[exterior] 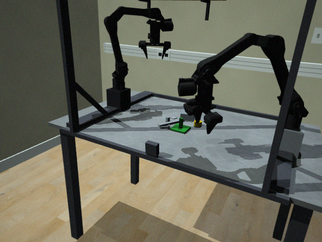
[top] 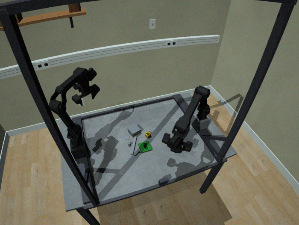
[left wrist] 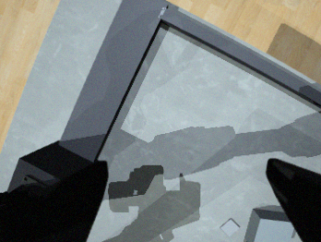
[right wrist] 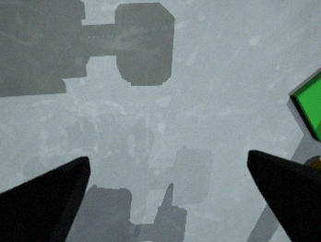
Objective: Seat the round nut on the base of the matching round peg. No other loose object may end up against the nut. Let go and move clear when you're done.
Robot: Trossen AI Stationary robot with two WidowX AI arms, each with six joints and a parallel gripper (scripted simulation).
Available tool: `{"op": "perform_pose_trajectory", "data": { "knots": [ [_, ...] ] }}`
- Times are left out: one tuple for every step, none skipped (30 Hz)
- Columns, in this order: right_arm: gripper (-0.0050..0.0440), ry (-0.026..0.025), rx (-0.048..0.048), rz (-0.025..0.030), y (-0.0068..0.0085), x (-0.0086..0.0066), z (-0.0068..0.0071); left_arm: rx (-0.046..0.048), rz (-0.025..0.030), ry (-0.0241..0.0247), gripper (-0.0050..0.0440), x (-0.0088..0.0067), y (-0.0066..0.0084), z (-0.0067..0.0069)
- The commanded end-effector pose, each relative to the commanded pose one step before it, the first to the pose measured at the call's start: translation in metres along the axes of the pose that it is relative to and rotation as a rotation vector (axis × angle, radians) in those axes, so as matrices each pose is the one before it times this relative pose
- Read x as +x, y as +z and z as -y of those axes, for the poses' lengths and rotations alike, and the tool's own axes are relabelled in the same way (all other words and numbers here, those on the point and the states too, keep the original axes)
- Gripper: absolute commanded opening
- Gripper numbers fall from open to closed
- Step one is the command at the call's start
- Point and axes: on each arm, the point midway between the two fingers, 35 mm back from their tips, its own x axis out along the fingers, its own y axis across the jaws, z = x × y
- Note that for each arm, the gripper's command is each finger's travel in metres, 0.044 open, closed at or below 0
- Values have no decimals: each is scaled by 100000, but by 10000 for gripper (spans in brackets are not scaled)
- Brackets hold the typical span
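A yellow round nut point(top: 148, 134) lies on the grey table just behind the green base point(top: 145, 146), which carries a dark round peg point(top: 145, 144). The nut point(exterior: 198, 123) and the base point(exterior: 180, 128) also show in the exterior view. My right gripper point(exterior: 204, 125) is open and empty. It hangs low over the table to the right of the base, close to the nut. The right wrist view shows only the base's green corner point(right wrist: 310, 109) and a sliver of the nut point(right wrist: 315, 162). My left gripper point(exterior: 154, 54) is open and empty, high above the table's far left side.
A grey block point(top: 134, 130), a thin grey rod point(top: 134, 144) and small grey pieces point(top: 130, 143) lie left of the base. A dark shadow point(top: 97, 144) lies further left. A small dark box point(exterior: 152, 148) sits at the table's front edge. Black frame posts stand around the table.
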Motion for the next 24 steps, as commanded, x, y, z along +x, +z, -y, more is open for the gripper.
{"op": "perform_pose_trajectory", "data": {
  "knots": [
    [440, -687, 364, 2565, 284, -859, 198, -246, 638, -1494, 440, -378, 87, 56],
    [440, 0, 0, 0, 0, 0, 0, 0, 0, 0, 440, 0, 0, 0],
    [440, 0, 0, 0, 0, 0, 0, 0, 0, 0, 440, 0, 0, 0],
    [440, 0, 0, 0, 0, 0, 0, 0, 0, 0, 440, 0, 0, 0],
    [440, 0, 0, 0, 0, 0, 0, 0, 0, 0, 440, 0, 0, 0],
    [440, 0, 0, 0, 0, 0, 0, 0, 0, 0, 440, 0, 0, 0],
    [440, 0, 0, 0, 0, 0, 0, 0, 0, 0, 440, 0, 0, 0],
    [440, 0, 0, 0, 0, 0, 0, 0, 0, 0, 440, 0, 0, 0],
    [440, 0, 0, 0, 0, 0, 0, 0, 0, 0, 440, 0, 0, 0],
    [440, 0, 0, 0, 0, 0, 0, 0, 0, 0, 440, 0, 0, 0],
    [440, 0, 0, 0, 0, 0, 0, 0, 0, 0, 440, 0, 0, 0],
    [440, 0, 0, 0, 0, 0, 0, 0, 0, 0, 440, 0, 0, 0],
    [440, 0, 0, 0, 0, 0, 0, 0, 0, 0, 440, 0, 0, 0],
    [440, 0, 0, 0, 0, 0, 0, 0, 0, 0, 440, 0, 0, 0],
    [440, 0, 0, 0, 0, 0, 0, 0, 0, 0, 440, 0, 0, 0],
    [440, 0, 0, 0, 0, 0, 0, 0, 0, 0, 440, 0, 0, 0],
    [440, 0, 0, 0, 0, 0, 0, 0, 0, 0, 440, 0, 0, 0],
    [440, 0, 0, 0, 0, 0, 0, 0, 0, 0, 440, 0, 0, 0],
    [440, 0, 0, 0, 0, 0, 0, 0, 0, 0, 416, 0, 0, 0],
    [440, -148, 485, 961, -72, -396, 136, 759, -549, -590, 392, -3, -58, 260],
    [440, 398, 951, -5, -357, -147, 150, 1493, -680, -1545, 368, -81, -85, 591],
    [440, 249, 986, 519, -153, -265, 187, 1477, -955, -1459, 344, 18, -142, 479],
    [440, 112, 1518, 949, -251, -457, 370, 2590, -1630, -2546, 320, 35, -242, 832],
    [440, 109, 1632, 1120, -282, -522, 423, 3026, -1843, -2938, 300, 54, -269, 956]
  ]
}}
